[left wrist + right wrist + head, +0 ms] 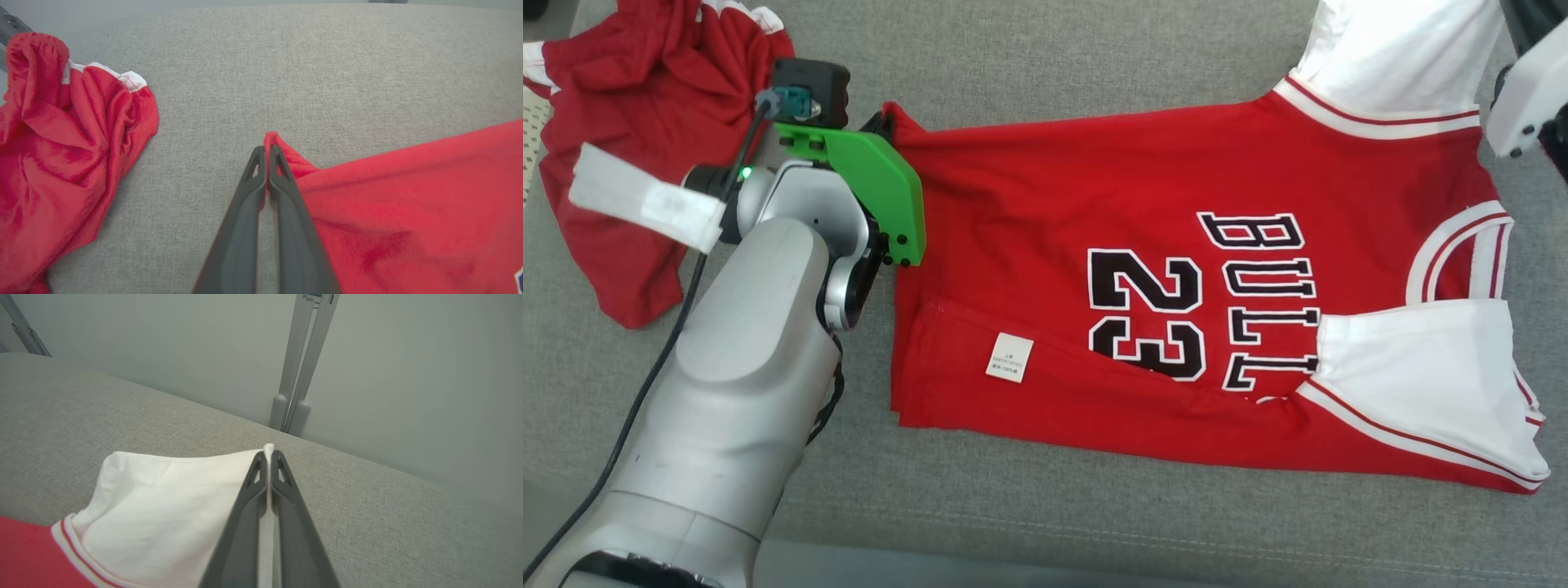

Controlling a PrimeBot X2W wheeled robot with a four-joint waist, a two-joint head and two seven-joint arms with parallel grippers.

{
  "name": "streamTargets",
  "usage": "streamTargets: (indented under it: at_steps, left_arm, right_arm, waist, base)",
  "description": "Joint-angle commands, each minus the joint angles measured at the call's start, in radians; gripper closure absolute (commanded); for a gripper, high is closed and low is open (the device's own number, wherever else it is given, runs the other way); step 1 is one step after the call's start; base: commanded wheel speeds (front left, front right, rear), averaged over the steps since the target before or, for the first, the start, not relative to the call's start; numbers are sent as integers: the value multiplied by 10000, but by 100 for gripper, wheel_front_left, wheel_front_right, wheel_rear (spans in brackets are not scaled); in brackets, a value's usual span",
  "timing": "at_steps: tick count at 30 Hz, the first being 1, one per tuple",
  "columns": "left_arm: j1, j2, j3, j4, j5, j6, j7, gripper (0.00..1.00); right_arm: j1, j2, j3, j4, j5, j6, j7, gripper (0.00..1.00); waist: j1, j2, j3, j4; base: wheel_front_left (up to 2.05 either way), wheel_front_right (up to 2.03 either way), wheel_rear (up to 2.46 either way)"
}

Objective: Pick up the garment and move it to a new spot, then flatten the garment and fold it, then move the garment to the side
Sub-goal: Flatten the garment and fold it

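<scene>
You look mid-fold: your left gripper (266, 152) pinches the Bulls jersey (1143, 204) at its hem corner (273, 139), your right gripper (268, 456) clamps its white sleeve (163, 498); next, lift both evenly across.

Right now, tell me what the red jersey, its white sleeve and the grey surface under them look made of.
The red jersey looks like a soft matte knit, perhaps polyester: it creases and bunches. The white sleeve looks like thin, smooth matte fabric, and a sewn hem line shows. The grey surface looks like coarse woven upholstery cloth with a visible flecked weave.

Head overhead, wrists close, shared jersey (1054, 204)
</scene>
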Motion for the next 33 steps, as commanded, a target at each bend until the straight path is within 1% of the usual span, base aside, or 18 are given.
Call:
streamTargets:
  at_steps: [1, 5, 6, 9, 11, 15, 18, 22, 30, 31, 32, 33]
  left_arm:
    - [297, 127, 100, -157, -39, 160, -183, 100]
    - [1073, 279, 274, -640, -212, 422, -492, 100]
    - [1073, 279, 274, -640, -212, 422, -492, 100]
    - [1757, 399, 446, -1071, -355, 671, -746, 100]
    - [2255, 370, 563, -1391, -508, 840, -927, 100]
    - [3281, 296, 774, -2021, -735, 1207, -1280, 100]
    - [3971, 198, 954, -2451, -943, 1470, -1558, 100]
    - [4657, 156, 1023, -2694, -1148, 1700, -1533, 100]
    - [5284, 184, 1105, -2626, -1294, 1926, -1641, 100]
    - [5297, 189, 1090, -2579, -1280, 1924, -1630, 78]
    - [5294, 173, 1094, -2537, -1291, 1928, -1677, 42]
    - [5345, 116, 1090, -2469, -1359, 1931, -1639, 0]
  right_arm:
    - [584, -268, 48, -540, 281, -12, 68, 100]
    - [1954, -996, -174, -2217, 764, -12, 263, 100]
    - [1954, -996, -174, -2217, 764, -12, 263, 100]
    - [3128, -1381, -471, -3434, 1094, -12, 519, 100]
    - [3927, -1583, -759, -4123, 1291, -12, 663, 100]
    - [5529, -1775, -1258, -5253, 1270, -12, 973, 100]
    - [6521, -1725, -1645, -5876, 1126, -12, 1257, 100]
    - [7494, -1608, -2063, -6416, 867, -12, 1706, 100]
    - [8629, -1101, -2405, -7151, 834, -12, 2630, 100]
    - [8706, -1087, -2401, -7219, 821, -12, 2729, 100]
    - [8788, -1057, -2424, -7247, 836, -12, 2816, 100]
    - [8870, -1021, -2427, -7295, 849, -12, 2889, 100]
  waist:
    - [0, 0, -434, -209]
    - [0, 0, -795, -457]
    - [0, 0, -795, -457]
    - [0, 0, -1092, -627]
    - [0, 0, -1293, -714]
    - [0, 0, -1735, -842]
    - [0, 0, -1985, -925]
    - [0, 0, -2179, -973]
    - [0, 0, -2324, -1044]
    - [0, 0, -2319, -1055]
    - [0, 0, -2314, -1065]
    - [0, 0, -2320, -1074]
  base:
    - [0, 0, 0]
    - [0, 0, 0]
    - [0, 0, 0]
    - [0, 0, 0]
    - [0, 0, 0]
    - [0, 0, 0]
    - [0, 0, 0]
    - [0, 0, 0]
    - [0, 0, 0]
    - [0, 0, 0]
    - [0, 0, 0]
    - [0, 0, 0]
